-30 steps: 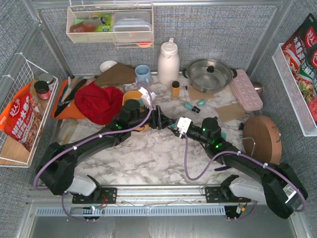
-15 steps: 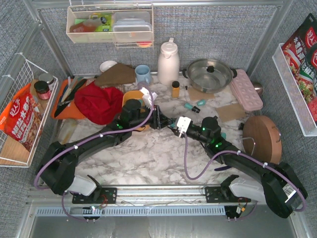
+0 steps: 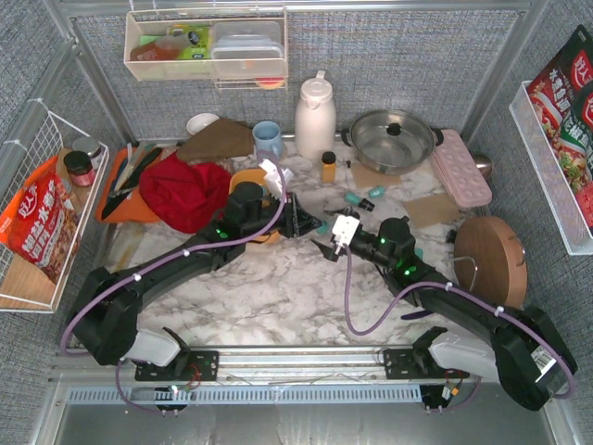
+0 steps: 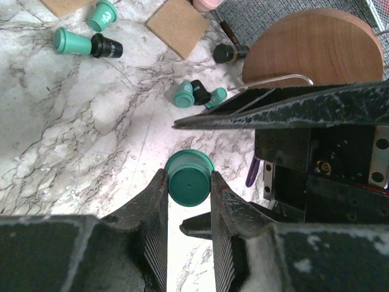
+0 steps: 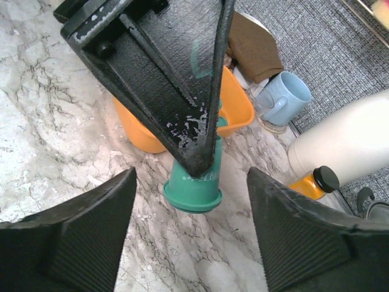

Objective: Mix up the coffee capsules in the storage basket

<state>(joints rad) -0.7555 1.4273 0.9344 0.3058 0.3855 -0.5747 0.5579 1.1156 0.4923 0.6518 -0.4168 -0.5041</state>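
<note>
A teal coffee capsule [image 4: 189, 182] hangs high above the marble, and my left gripper [image 4: 187, 177] is shut on it with both ribbed fingers pressed against its sides. In the right wrist view the same capsule [image 5: 196, 185] hangs rim down from the left fingers [image 5: 182, 73]. My right gripper [image 5: 191, 225] stands open around it, its pads well clear on both sides. The orange storage basket [image 5: 240, 100] lies just behind the capsule, and in the top view the left arm largely hides the basket [image 3: 244, 178]. Loose teal and black capsules [image 4: 85, 42] lie on the marble, with several more [image 4: 194, 93] nearby.
At the back stand a white thermos [image 3: 315, 116], blue mug [image 3: 267, 139], steel pot [image 3: 393, 139] and amber bottle [image 3: 328, 167]. A pink egg tray [image 3: 460, 167] and round wooden board [image 3: 489, 260] lie right. A red cloth [image 3: 185, 192] and orange cutting board [image 3: 125, 199] lie left.
My right gripper has opened and let go of the teal capsule. The left gripper has shut on that capsule. Both arms stay nose to nose at the table's middle.
</note>
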